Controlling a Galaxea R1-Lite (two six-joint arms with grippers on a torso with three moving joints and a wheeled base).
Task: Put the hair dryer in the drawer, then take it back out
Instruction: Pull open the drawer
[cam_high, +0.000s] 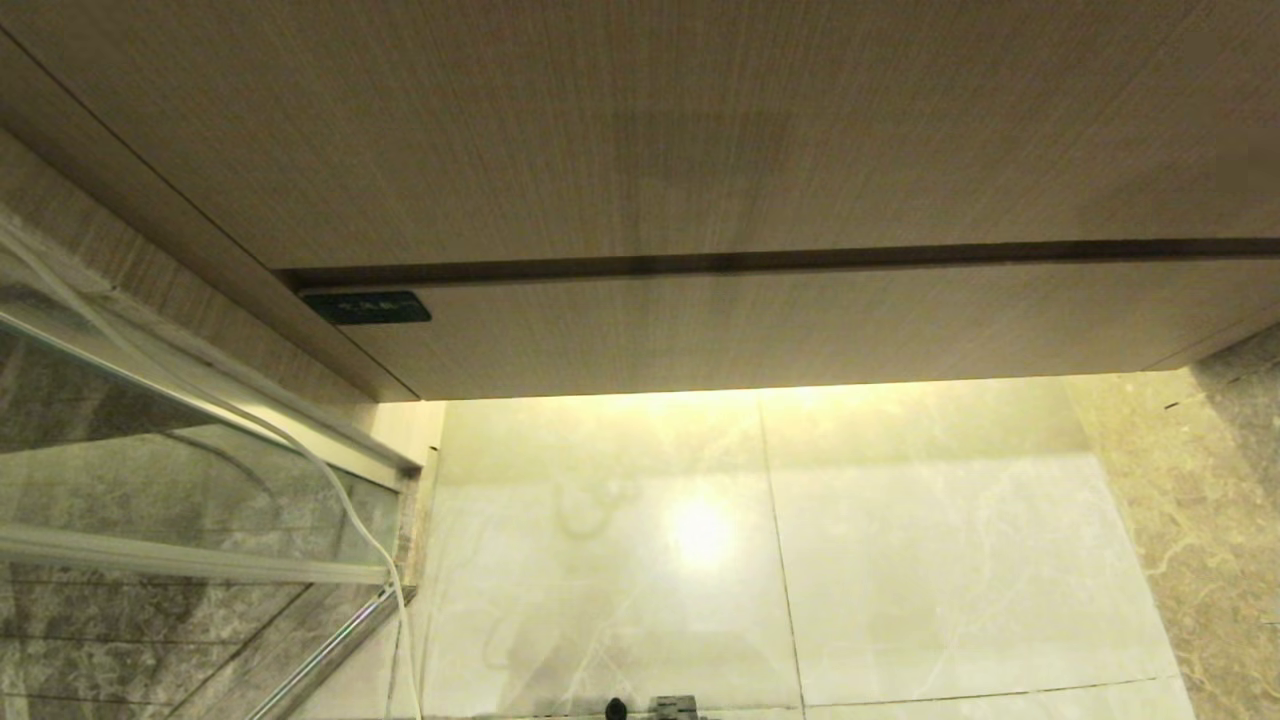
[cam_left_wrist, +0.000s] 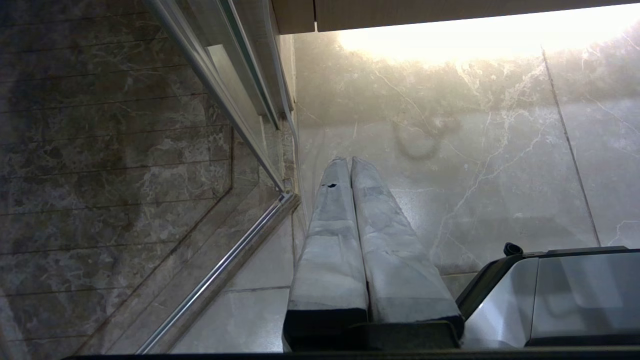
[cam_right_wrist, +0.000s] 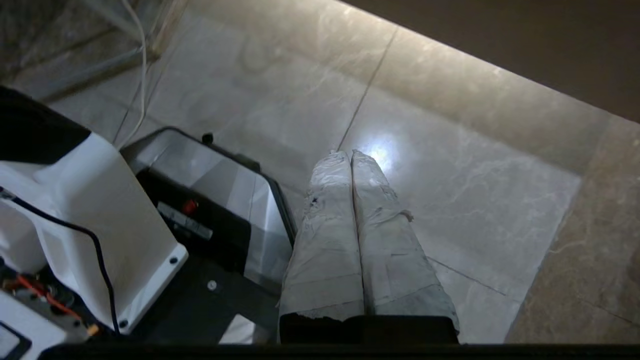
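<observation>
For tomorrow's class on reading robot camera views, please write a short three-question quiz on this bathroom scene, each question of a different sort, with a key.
1. True or false: the light-brown wood-grain drawer under the vanity is pulled open.
2. Which best describes the right gripper? A. fingers wide apart B. fingers shut, holding nothing C. shut on a hair dryer
3. Fill in: the thin white cable hangs down in front of the glass ____.

Key: 1. False, its front sits flush. 2. B; it hangs over the glossy marble floor tiles. The left gripper is shut too. 3. Shower screen.
</observation>
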